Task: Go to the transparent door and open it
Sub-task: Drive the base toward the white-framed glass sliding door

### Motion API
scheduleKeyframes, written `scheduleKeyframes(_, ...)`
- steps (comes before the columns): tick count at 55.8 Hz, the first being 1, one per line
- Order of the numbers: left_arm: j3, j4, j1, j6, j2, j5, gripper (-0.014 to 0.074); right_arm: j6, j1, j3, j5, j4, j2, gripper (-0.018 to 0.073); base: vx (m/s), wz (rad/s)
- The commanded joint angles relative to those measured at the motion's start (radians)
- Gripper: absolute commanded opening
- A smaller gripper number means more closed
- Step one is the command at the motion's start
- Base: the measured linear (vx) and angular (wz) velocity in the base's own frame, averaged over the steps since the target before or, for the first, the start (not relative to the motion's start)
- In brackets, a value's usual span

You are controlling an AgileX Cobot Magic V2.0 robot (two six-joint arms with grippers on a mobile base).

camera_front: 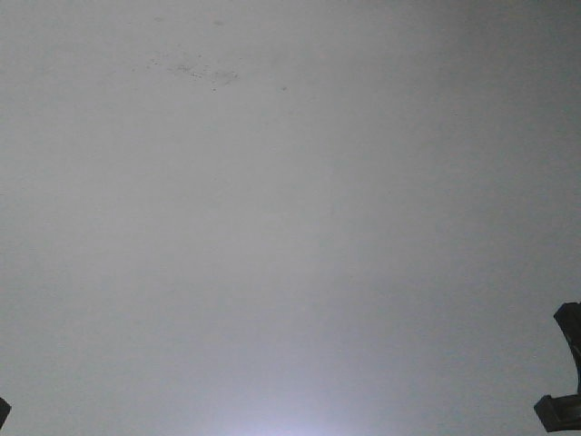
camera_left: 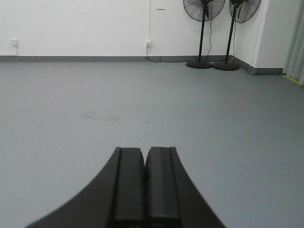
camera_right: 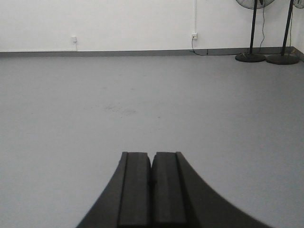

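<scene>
Left gripper (camera_left: 145, 161) jaws pressed together, nothing held; right gripper (camera_right: 152, 164) likewise closed, pads touching, nothing held. Both point out low over grey floor (camera_left: 142, 95). Door not in any view.

Left wrist view: floor runs open to the white wall (camera_left: 71, 23) at 12 o'clock, with grey skirting (camera_left: 71, 58) along its foot. Fan (camera_left: 194, 9) and second fan (camera_left: 244, 12) stand side by side at 1 o'clock near the corner, bases just beside each other. Curtain edge (camera_left: 297, 42) at 2 o'clock. Faint scuff (camera_left: 95, 115) at 9 o'clock, mid-floor.

Right wrist view: same wall, fan bases at 2 o'clock.

Front view: floor only; dark rig part (camera_front: 558, 413) at the 4 o'clock edge, sliver at the 7 o'clock corner.
</scene>
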Motion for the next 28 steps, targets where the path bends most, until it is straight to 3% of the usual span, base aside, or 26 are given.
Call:
scheduleKeyframes(1, -0.020, -0.012, 0.000, -0.001, -0.014, -0.083, 0.0000, -0.001, -0.007, 0.002, -0.081, -0.006, -0.015, -0.0006, 0.00, 0.00)
scheduleKeyframes(28, -0.020, -0.012, 0.000, -0.001, -0.014, -0.083, 0.0000, -0.001, -0.007, 0.002, -0.081, -0.006, -0.015, -0.0006, 0.00, 0.00)
